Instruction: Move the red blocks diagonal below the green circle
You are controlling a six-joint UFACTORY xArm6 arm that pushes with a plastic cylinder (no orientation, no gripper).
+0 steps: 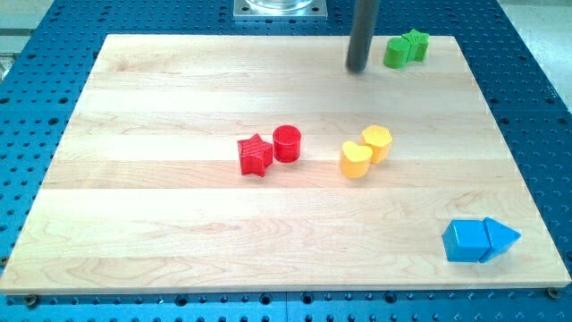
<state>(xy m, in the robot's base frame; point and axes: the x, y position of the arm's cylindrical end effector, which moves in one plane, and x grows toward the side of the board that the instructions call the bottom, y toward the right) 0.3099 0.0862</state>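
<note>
A red star (255, 155) and a red cylinder (287, 143) sit touching near the board's middle. A green circle (397, 52) and a green star (416, 44) sit together at the view's top right. My tip (357, 68) stands just left of the green circle, apart from it, and well above and right of the red blocks.
A yellow heart (356, 160) and a yellow hexagon (377, 142) sit touching right of the red blocks. A blue cube (466, 241) and a blue triangle (500, 238) sit at the bottom right corner. The wooden board (161, 224) lies on a blue perforated table.
</note>
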